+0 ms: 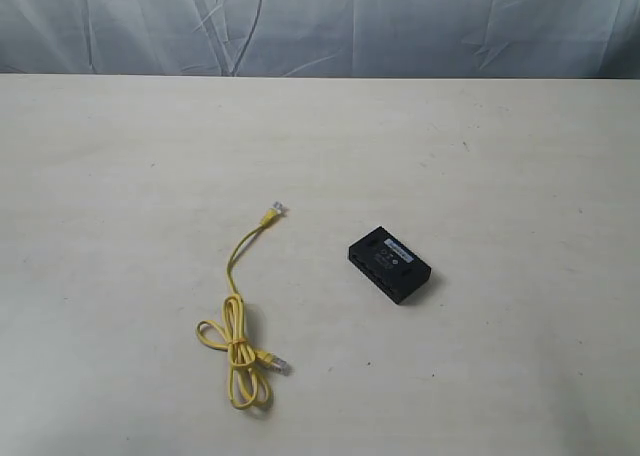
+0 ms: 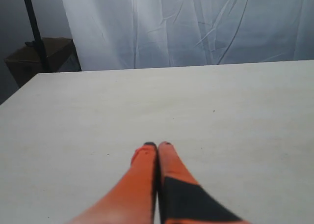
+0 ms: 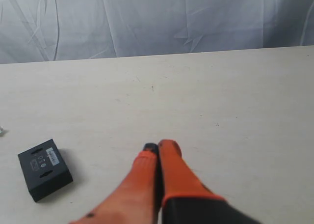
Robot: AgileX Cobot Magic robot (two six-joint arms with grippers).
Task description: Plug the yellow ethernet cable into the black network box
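- The black network box (image 1: 390, 264) lies flat on the pale counter (image 1: 520, 156) with its light label facing up. The exterior and right wrist views show it; the left wrist view does not.
- The yellow ethernet cable (image 1: 240, 321) lies on the counter to the left of the box in the exterior view, well apart from it and plugged into nothing.
- Only the exterior view shows the whole cable. Loose knotted loops sit at the part farther from the box, with the knot-side plug (image 1: 281, 365) poking out beside them. A single strand runs from the loops to the free plug (image 1: 277, 208), the end nearer the box.
- The right wrist view catches only a pale speck (image 3: 2, 131) at the picture's edge beyond the box, too small to tell what it is.
- The right pincer (image 3: 159, 146) appears only in its own wrist view. Its orange fingers are pressed together with nothing between them, and it sits over bare counter near the box but clear of it.
- The left pincer (image 2: 157, 145) also appears only in its own wrist view. Its fingers are closed tip to tip, empty, over bare counter. With the box outside that view, I cannot tell how it stands to the box.
- A wrinkled white cloth (image 2: 196, 22) hangs behind the counter in every view.
- The left wrist view alone shows a cardboard carton (image 2: 41, 54) and a dark pole (image 2: 32, 27) past the counter's corner, beside the cloth.
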